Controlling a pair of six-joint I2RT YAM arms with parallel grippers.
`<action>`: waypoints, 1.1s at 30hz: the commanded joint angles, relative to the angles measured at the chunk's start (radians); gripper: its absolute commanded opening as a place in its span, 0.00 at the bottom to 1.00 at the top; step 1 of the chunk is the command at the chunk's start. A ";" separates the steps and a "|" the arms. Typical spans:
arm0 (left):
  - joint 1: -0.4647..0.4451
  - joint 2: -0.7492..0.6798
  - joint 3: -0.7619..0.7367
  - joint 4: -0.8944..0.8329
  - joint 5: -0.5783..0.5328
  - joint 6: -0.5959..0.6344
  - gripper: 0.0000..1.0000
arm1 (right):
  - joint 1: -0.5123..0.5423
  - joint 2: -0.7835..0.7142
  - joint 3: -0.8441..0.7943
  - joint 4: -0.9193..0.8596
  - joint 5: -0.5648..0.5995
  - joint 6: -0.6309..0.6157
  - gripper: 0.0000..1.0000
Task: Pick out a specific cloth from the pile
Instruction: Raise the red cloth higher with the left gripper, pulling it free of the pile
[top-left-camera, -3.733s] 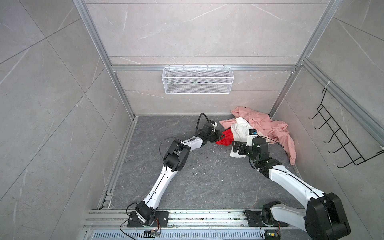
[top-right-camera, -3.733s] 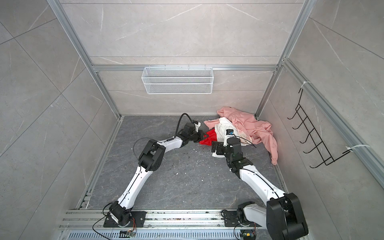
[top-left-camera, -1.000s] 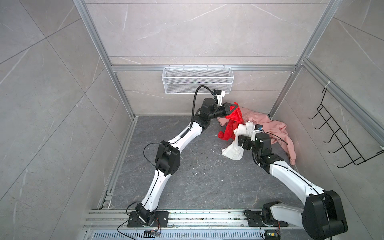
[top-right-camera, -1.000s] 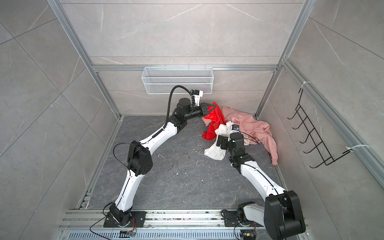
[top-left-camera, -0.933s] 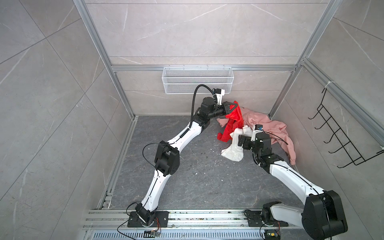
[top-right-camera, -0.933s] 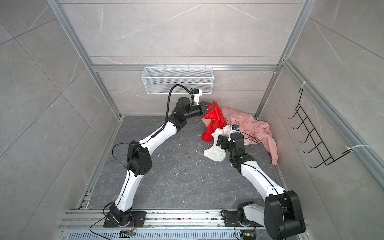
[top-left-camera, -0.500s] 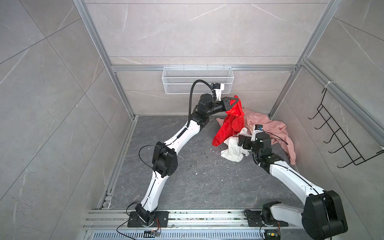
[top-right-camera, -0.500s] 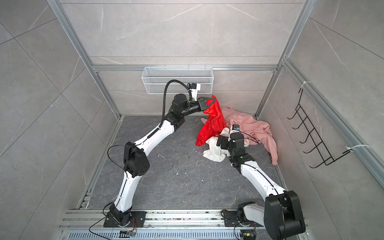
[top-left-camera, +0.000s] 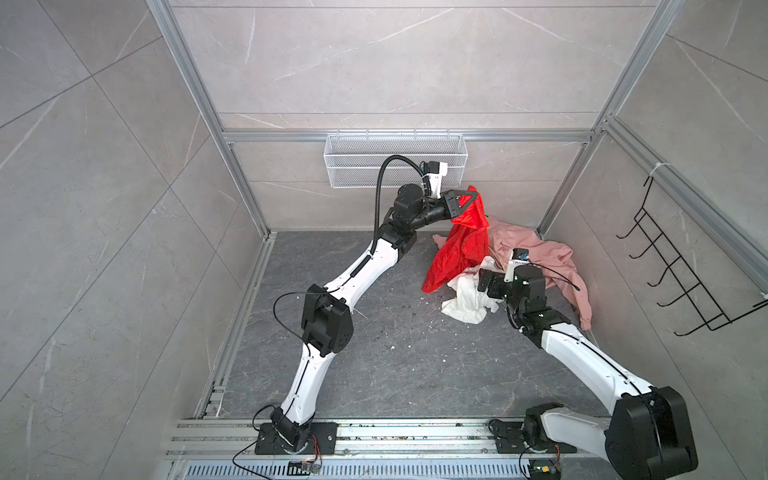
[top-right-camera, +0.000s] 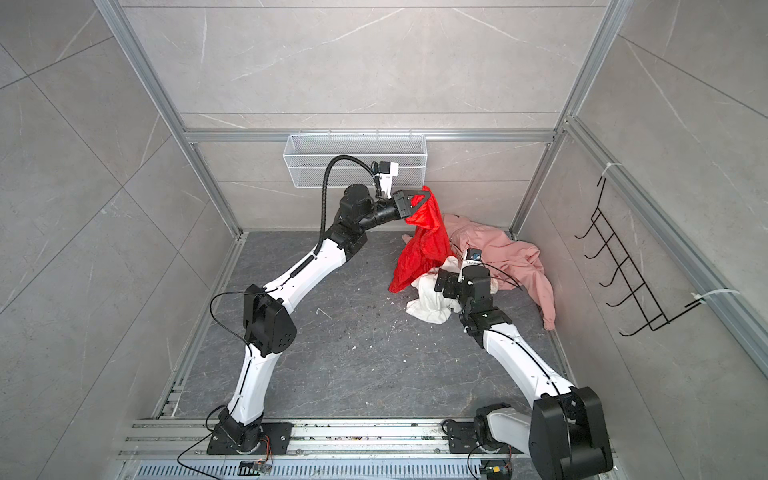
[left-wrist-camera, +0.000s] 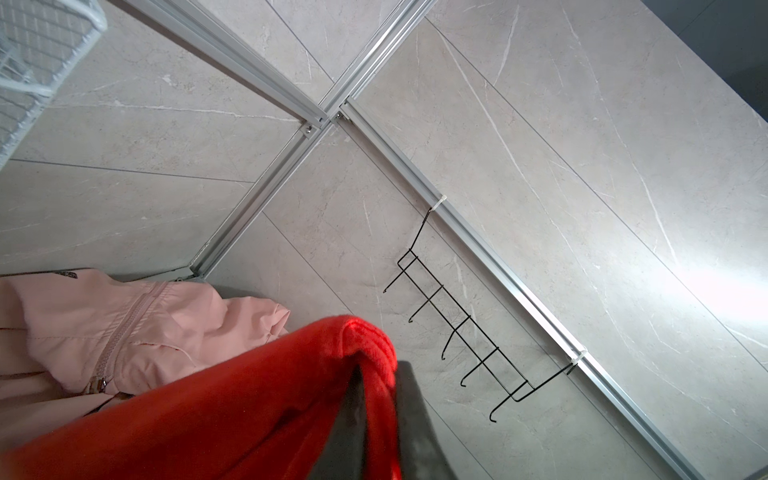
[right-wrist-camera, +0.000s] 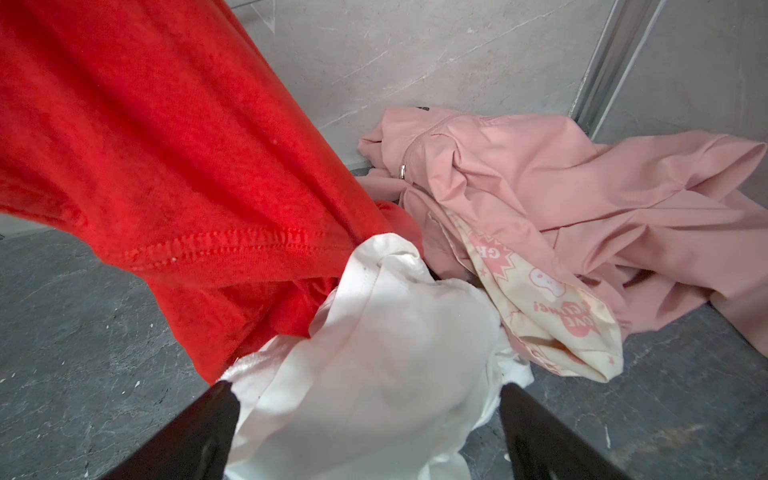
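Fingers: L gripper (top-left-camera: 468, 198) pinches cloth (top-left-camera: 455, 253); R gripper (right-wrist-camera: 368, 395) agape astride white garment (right-wrist-camera: 395, 316), wrist-cam only.

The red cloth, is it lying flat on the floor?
No, the left gripper holds the red cloth up by one edge, so it hangs down.

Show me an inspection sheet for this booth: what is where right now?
Surface: dark grey floor, speckled with pale crumbs.
Job's things: red cloth hangs lifted, its lower end touching the white garment; pink garment lies in the corner.
Clutter: nothing seen beyond the crumbs.
Grippers: left gripper shut on the red cloth; right gripper open, jaws either side of the white garment.
Cables: black hose arches over the left arm; thin wire loops at its elbow.
Surroundings: white wire basket on back wall; black hook rack on side wall.
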 joint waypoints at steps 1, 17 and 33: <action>-0.005 -0.112 0.057 0.082 -0.003 0.040 0.00 | -0.005 -0.018 0.018 -0.011 -0.007 -0.006 1.00; 0.002 -0.135 0.075 0.063 -0.004 0.051 0.00 | -0.009 -0.039 0.044 -0.019 -0.023 -0.009 1.00; 0.018 -0.183 0.034 0.070 -0.012 0.072 0.00 | -0.013 -0.076 0.038 -0.019 -0.077 -0.015 1.00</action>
